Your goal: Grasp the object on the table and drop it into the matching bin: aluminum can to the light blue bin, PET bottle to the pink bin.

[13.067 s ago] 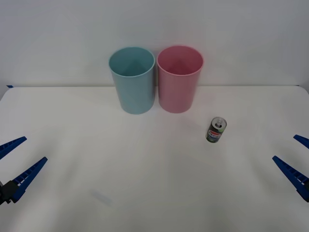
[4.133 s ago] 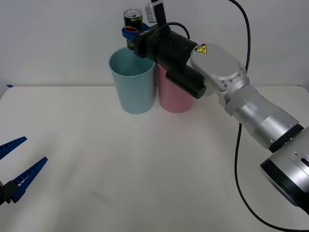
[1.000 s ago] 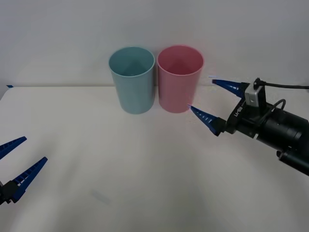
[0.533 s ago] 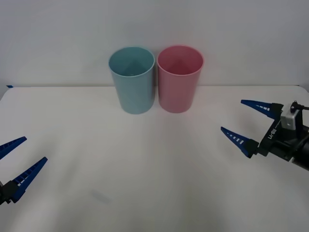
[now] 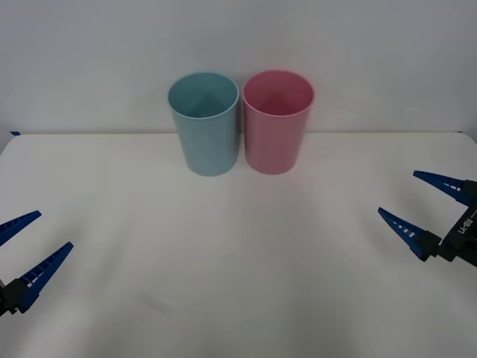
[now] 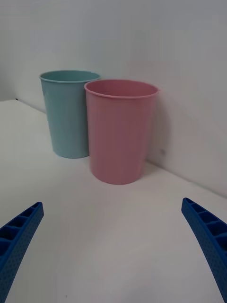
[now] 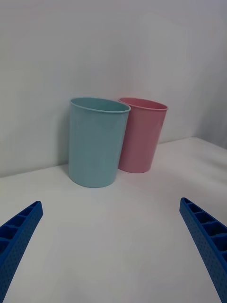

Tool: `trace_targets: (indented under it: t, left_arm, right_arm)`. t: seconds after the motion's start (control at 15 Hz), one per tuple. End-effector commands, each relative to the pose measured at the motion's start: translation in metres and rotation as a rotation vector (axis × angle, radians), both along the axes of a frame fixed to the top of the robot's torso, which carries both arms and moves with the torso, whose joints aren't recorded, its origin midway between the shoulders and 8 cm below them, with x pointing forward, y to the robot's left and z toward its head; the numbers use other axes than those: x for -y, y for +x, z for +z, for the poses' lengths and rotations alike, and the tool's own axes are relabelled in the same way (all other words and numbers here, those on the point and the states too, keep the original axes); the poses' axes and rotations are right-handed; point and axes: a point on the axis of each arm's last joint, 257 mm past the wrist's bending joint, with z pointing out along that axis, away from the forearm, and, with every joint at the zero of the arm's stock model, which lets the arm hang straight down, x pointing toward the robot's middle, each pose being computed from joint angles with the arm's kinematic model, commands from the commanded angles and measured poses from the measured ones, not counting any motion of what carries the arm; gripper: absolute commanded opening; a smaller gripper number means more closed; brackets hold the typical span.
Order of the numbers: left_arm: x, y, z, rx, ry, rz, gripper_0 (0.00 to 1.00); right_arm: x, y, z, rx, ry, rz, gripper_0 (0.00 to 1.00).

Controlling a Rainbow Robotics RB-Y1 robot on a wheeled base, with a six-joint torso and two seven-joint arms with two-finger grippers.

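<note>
The light blue bin (image 5: 203,127) and the pink bin (image 5: 277,127) stand upright side by side at the back of the white table (image 5: 223,261). The aluminum can is out of view. My right gripper (image 5: 397,192) hangs open and empty at the table's right edge, well in front of and to the right of the pink bin. At the left edge my left gripper (image 5: 54,229) is parked open, holding nothing. The right wrist view has the pink bin (image 6: 120,132) nearer than the light blue bin (image 6: 69,113). In the left wrist view the light blue bin (image 7: 97,142) is nearer than the pink bin (image 7: 142,137).
A plain white wall rises just behind the two bins. A faint mark (image 5: 156,303) lies on the table near the front left. Broad bare table surface stretches between the two grippers.
My right gripper has drawn back to the right and toward the table's near edge, open all the while. About four seconds ago it held the can above the light blue bin. The left arm is unmoved.
</note>
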Motion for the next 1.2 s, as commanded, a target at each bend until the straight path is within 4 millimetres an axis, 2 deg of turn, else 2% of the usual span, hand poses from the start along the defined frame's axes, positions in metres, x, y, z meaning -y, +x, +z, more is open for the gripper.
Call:
trace_targets:
  t: [0.07,0.33,0.87,1.2]
  left_arm:
    - [0.0,0.0,0.0,0.0,0.0,0.0,1.0]
    - [0.0,0.0,0.0,0.0,0.0,0.0,1.0]
    - [0.0,0.0,0.0,0.0,0.0,0.0,1.0]
    - [0.0,0.0,0.0,0.0,0.0,0.0,1.0]
  right_arm:
    - [0.014,-0.011,-0.007,-0.028,0.003,-0.018,1.0]
    - [0.028,-0.029,-0.014,-0.069,0.031,-0.034,1.0]
    - [0.038,-0.057,-0.019,-0.109,0.087,-0.034,1.0]
    - [0.042,-0.068,-0.025,-0.131,0.098,-0.04,1.0]
